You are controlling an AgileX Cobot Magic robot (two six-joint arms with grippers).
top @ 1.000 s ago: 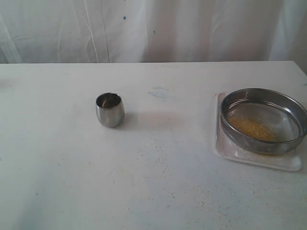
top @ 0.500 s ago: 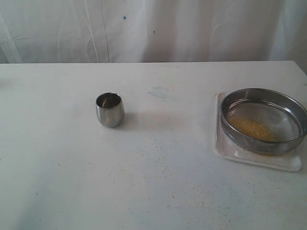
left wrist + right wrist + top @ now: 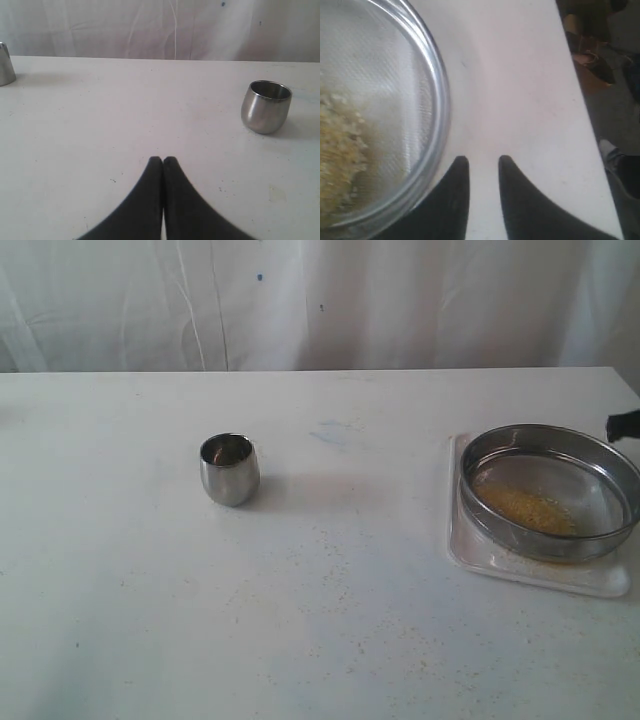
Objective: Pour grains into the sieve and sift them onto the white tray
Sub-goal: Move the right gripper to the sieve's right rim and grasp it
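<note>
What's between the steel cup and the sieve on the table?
Nothing stands there. In the exterior view, only bare table runs from the steel cup to the edge of the white tray that lies under the sieve.

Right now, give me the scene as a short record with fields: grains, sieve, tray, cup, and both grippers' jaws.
grains: yellow heap on the mesh of the sieve
sieve: resting on the white tray
white tray: flat on the table, right side
steel cup: upright, apart, left of centre
left gripper: jaws shut, empty
right gripper: jaws apart, empty, beside the sieve's rim
</note>
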